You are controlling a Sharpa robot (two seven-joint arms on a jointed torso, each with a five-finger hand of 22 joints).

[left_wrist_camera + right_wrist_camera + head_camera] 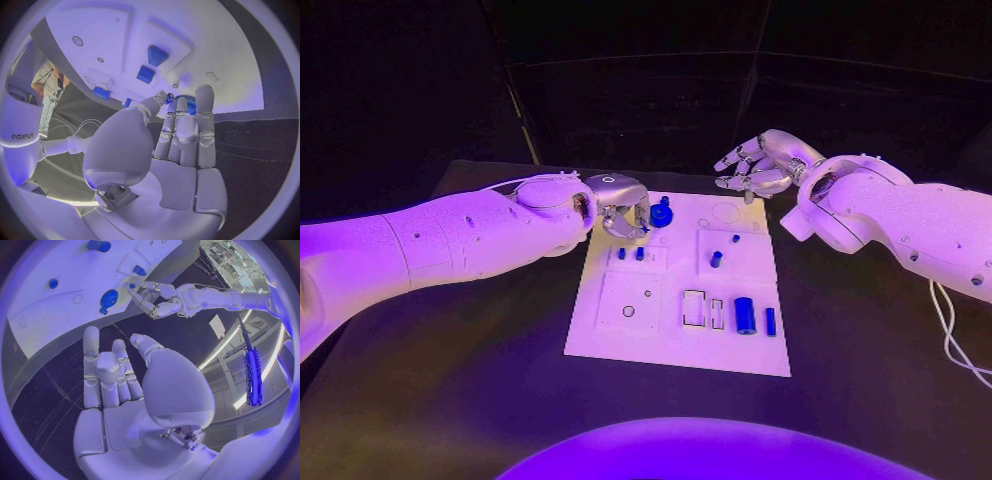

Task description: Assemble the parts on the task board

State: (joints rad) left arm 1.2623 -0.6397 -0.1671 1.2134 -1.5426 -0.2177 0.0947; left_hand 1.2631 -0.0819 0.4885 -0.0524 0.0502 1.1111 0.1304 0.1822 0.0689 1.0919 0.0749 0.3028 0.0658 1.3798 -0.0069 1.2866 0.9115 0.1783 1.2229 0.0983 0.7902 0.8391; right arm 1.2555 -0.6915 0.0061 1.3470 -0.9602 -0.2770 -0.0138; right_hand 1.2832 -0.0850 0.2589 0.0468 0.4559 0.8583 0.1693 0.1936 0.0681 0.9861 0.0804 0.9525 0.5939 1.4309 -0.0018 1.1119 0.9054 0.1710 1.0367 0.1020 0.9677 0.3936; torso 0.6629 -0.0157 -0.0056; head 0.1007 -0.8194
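The white task board (675, 345) lies in the middle of the black table. A blue round ribbed part (661, 213) stands near its far left corner. My left hand (617, 205) hangs just beside it, fingers curled down. In the left wrist view the fingertips (181, 107) reach the ribbed part (187, 101), and a small speck of blue shows between thumb and finger; whether it is pinched I cannot tell. My right hand (764, 165) hovers above the board's far right corner with fingers spread, holding nothing. The right wrist view shows the left hand (156, 300) close beside the ribbed part (109, 298).
Two small blue pegs (630, 253) stand mid-left on the board, and another peg (717, 259) stands mid-right. A blue cylinder (744, 315) and a thinner bar (770, 320) lie near the front right, next to rectangular slots (694, 307). A white cable (956, 340) runs at the table's right.
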